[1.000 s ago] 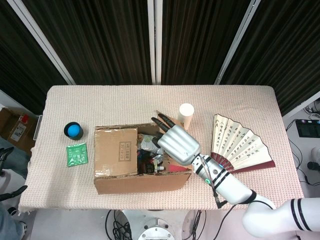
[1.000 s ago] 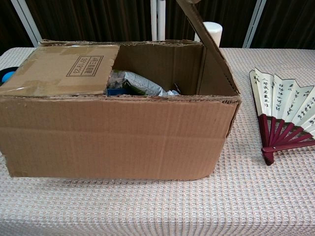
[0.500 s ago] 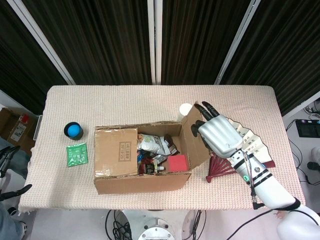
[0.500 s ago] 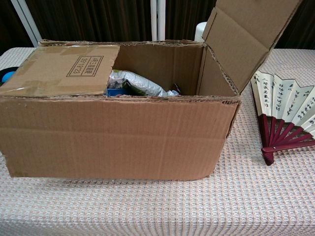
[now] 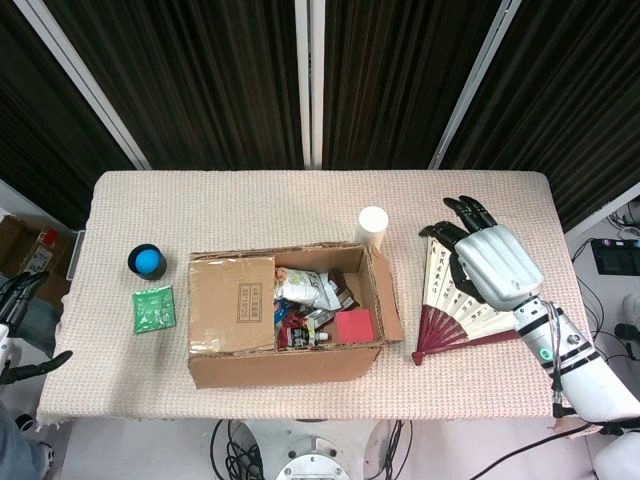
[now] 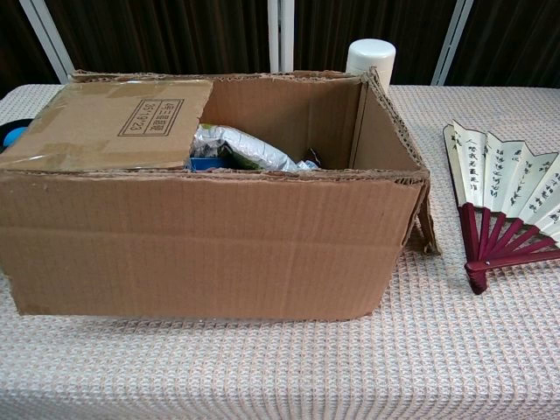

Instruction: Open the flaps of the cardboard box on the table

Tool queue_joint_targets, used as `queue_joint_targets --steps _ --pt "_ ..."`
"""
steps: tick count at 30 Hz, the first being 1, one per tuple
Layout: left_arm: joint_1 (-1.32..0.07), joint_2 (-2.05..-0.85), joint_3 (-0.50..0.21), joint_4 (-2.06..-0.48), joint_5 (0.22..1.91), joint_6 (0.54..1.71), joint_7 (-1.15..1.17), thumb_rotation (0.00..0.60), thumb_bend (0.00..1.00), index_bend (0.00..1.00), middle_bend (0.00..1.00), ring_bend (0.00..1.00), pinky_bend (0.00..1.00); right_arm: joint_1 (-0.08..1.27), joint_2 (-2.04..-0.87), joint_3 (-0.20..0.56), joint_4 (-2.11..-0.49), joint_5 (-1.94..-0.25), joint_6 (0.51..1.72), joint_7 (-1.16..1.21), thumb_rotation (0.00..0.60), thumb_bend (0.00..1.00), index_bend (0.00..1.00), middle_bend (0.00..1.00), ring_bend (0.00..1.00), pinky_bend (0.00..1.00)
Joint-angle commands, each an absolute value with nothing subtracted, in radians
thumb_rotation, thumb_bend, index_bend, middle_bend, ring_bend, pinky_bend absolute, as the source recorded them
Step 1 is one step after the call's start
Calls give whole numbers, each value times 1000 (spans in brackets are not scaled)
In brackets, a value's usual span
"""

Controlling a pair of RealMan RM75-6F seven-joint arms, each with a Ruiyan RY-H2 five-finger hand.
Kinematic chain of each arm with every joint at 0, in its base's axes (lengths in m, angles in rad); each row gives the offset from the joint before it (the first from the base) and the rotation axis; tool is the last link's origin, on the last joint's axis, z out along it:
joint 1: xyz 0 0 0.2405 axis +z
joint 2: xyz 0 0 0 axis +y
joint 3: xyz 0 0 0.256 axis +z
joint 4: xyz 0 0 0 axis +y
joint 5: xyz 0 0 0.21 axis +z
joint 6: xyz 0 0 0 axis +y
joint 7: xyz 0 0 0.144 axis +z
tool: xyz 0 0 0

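The cardboard box sat near the front edge of the surface, its right flap folded out and down, its left flap lying closed over that half. Right of the box, the right robot hand hovered over a paper fan, fingers spread, holding nothing. Left of the box lay a green packet and, beyond it, a blue ball. Behind the box stood a white cup. The left robot hand showed at the far left edge of the view.

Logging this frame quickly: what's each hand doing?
Left hand: open, holding nothing, at the far left edge of the view.
Right hand: open, holding nothing, above the fan.
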State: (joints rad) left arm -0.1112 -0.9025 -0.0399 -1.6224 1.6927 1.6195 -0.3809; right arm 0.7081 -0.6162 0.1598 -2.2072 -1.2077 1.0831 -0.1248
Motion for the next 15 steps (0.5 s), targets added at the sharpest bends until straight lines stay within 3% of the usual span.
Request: queue_joint_targets --steps 1,5,8,13,15 --pt "-198 -832 -95 -1727 1729 1579 -415 600 161 88 135 84 166 607 -636 166 -2168 -1324 1215 -57 600 797 87 168 0 0" --pt "-328 -782 -168 -1829 1765 1484 -376 600 143 122 163 90 166 547 -635 166 -2171 -1378 1288 -17 600 799 16 139 0 0" --pt "-440 -790 -209 -1886 1756 1357 -365 592 49 157 200 95 166 503 -607 163 -2183 -1422 1329 32 600 800 0 136 0 0" --pt "-620 -904 -244 -1863 1763 1171 -338 456 0 294 284 78 166 413 -549 144 -2191 -1510 1418 105 600 800 0 135 0 0" --pt "-670 -956 -250 -1836 1764 1127 -311 341 0 403 304 60 163 380 -531 134 -2188 -1539 1448 135 600 807 0 135 0 0"
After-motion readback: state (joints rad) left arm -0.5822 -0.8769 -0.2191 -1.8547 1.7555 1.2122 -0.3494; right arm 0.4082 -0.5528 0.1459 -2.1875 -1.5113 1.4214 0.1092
